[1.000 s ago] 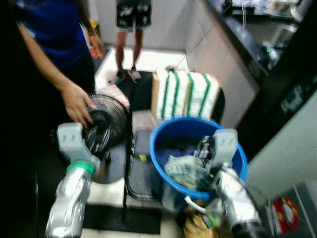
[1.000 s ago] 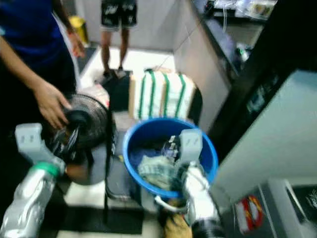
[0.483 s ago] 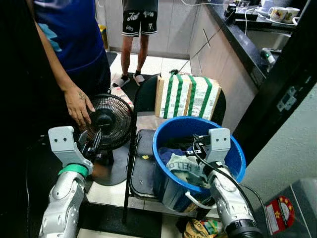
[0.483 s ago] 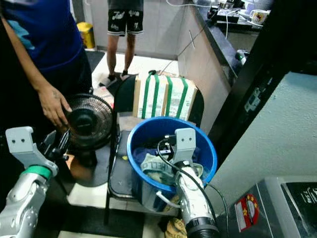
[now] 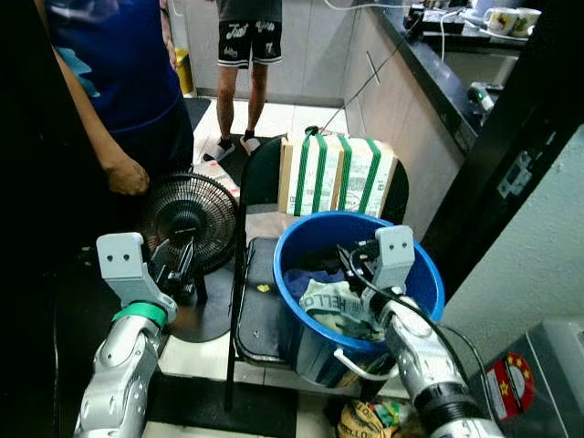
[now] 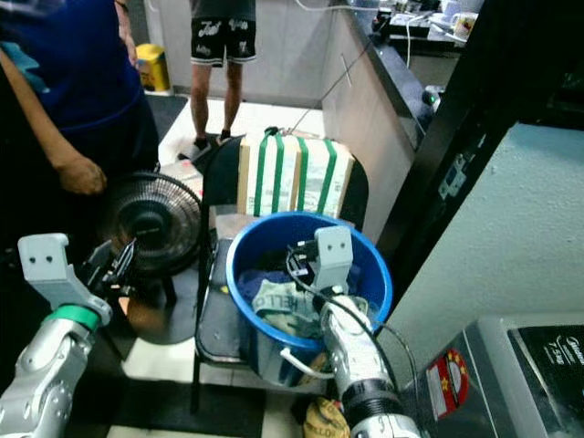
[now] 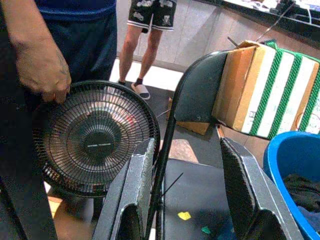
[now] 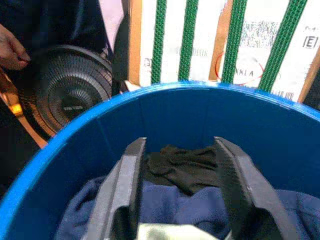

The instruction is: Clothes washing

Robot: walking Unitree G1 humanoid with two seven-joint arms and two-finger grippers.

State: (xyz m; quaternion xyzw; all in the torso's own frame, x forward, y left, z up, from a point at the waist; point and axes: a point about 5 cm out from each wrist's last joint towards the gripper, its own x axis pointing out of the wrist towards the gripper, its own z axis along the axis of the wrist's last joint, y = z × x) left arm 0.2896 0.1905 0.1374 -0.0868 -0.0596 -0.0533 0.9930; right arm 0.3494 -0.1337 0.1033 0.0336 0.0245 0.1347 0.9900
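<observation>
Room: narrow kitchen floor, a person's hand [image 5: 125,176] near the fan [image 5: 190,224].
Clothes [image 5: 334,301]: heaped in the blue tub [image 5: 415,274] on the folding chair [image 5: 260,310]; limp, light, no clear axis. You should pinch a top fold.
Right pincer [image 8: 177,192]: released, above the heap.
Left pincer [image 7: 187,185]: released, beside the fan.

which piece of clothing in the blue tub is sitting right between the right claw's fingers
The black garment, bunched against the far wall of the blue tub. It shows between the open right claw, beyond the navy piece and the pale printed cloth.
</observation>
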